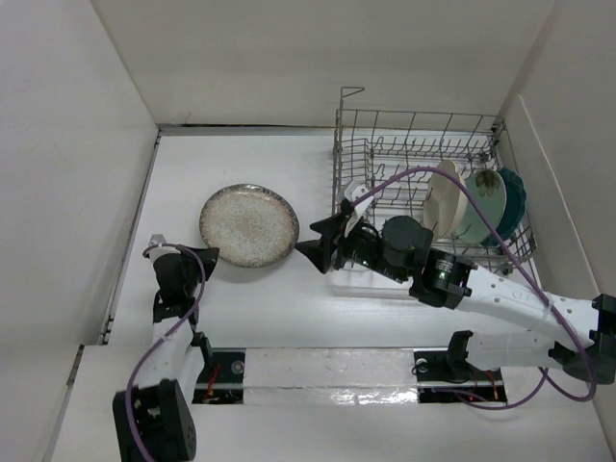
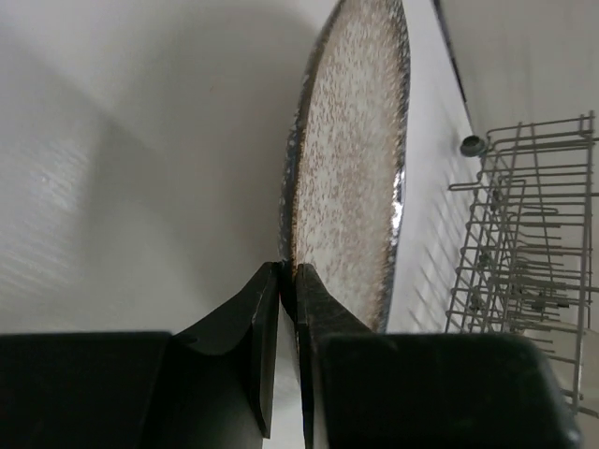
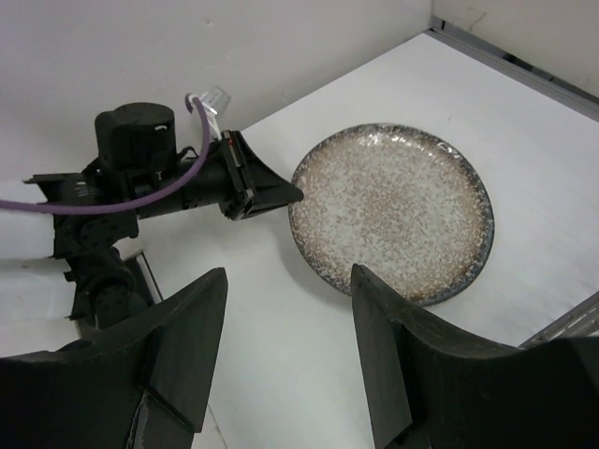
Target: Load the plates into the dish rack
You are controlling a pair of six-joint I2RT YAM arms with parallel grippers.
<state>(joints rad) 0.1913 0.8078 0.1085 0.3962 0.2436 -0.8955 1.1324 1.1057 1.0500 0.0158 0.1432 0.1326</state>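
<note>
At the near left rim of the speckled plate (image 1: 248,224), the left pincer (image 1: 213,256) is pressed together on the plate's edge; the left wrist view shows its fingers (image 2: 253,318) nipping the rim. The plate is held above the table (image 1: 289,308), well left of the dish rack (image 1: 414,135), and looks already lifted. Just right of the plate the right pincer (image 1: 312,243) is partly open and holds nothing. At the rack's right end three plates stand on edge: the cream plate (image 1: 445,197), the mint plate (image 1: 481,207) and the teal plate (image 1: 514,200). By my judgement three of four are loaded and only the largest is left. The right arm (image 1: 481,284) lies along the rack's near side, and its purple cable (image 1: 414,171) arcs over the free tines left of the cream plate, so both could obstruct the way in.
</note>
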